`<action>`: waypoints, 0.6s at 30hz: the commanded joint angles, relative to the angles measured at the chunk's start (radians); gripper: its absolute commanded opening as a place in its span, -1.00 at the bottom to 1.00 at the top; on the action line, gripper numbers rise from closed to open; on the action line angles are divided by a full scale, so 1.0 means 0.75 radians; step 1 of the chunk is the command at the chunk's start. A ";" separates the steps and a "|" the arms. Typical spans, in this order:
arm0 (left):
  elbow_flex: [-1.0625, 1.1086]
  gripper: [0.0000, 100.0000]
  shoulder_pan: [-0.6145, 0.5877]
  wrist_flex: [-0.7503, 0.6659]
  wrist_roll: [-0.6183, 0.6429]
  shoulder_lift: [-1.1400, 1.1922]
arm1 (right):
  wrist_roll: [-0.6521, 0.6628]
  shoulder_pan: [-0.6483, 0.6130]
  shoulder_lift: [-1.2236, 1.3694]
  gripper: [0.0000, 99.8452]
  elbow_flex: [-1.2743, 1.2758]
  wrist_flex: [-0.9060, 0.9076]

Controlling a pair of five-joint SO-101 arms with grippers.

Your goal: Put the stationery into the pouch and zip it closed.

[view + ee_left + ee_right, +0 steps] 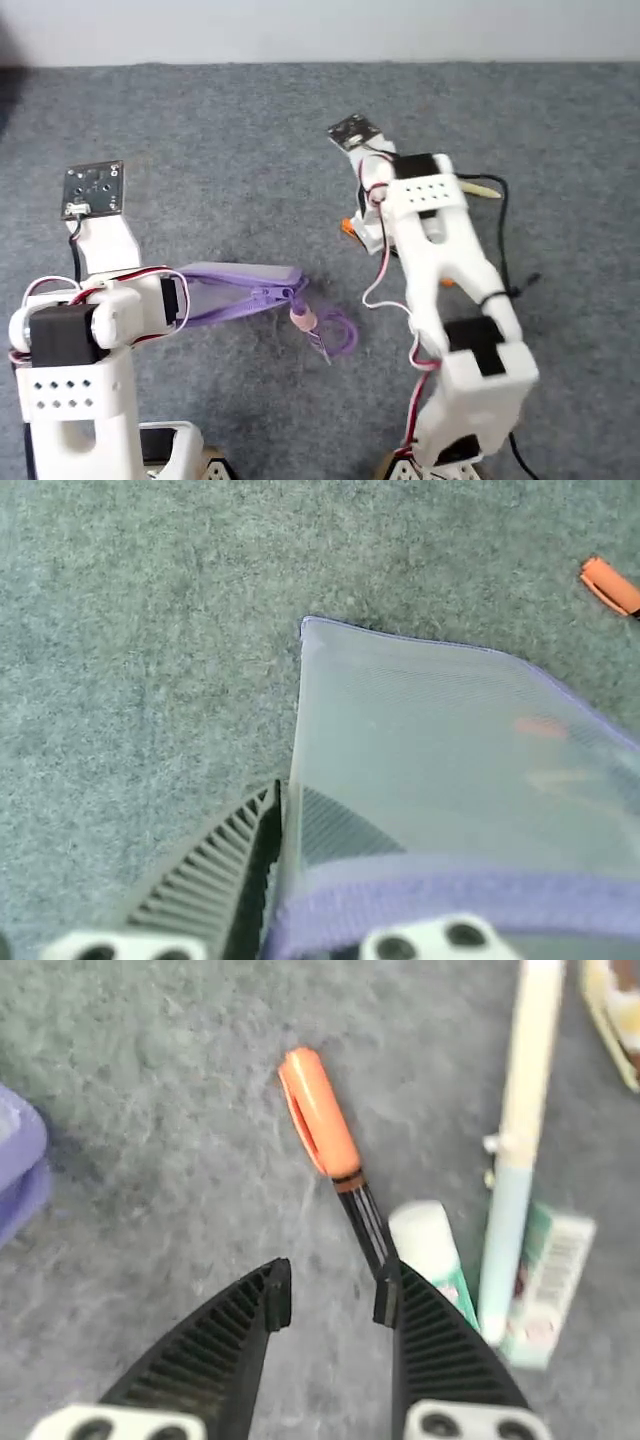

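From above, we see a grey, felt-like table [200, 120] ending at a plain white wall [320, 30]. The translucent pouch with purple zip edging [235, 290] sits between the arms. At the left wrist, the left pincer [285, 805] is clamped on the pouch's edge. At the right wrist, the right pincer [333, 1295] stands open over the orange-capped black pen [318, 1110], whose barrel reaches one finger's tip, beside a white-and-blue pen [520, 1140].
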 commanded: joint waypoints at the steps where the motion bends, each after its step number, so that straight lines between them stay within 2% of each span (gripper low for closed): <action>1: 0.007 -0.97 -0.008 -0.008 0.025 0.027 | 0.020 -0.034 0.126 -0.69 -0.188 -0.005; 10: 0.007 -0.97 -0.010 -0.008 0.025 0.025 | 0.033 -0.032 0.541 -0.69 -0.610 0.013; 16: 0.009 -0.97 -0.010 -0.008 0.027 0.027 | 0.158 -0.052 0.697 -0.70 -0.767 0.124; 18: 0.009 -0.97 -0.008 -0.008 0.027 0.027 | 0.160 -0.062 0.725 -0.79 -0.806 0.169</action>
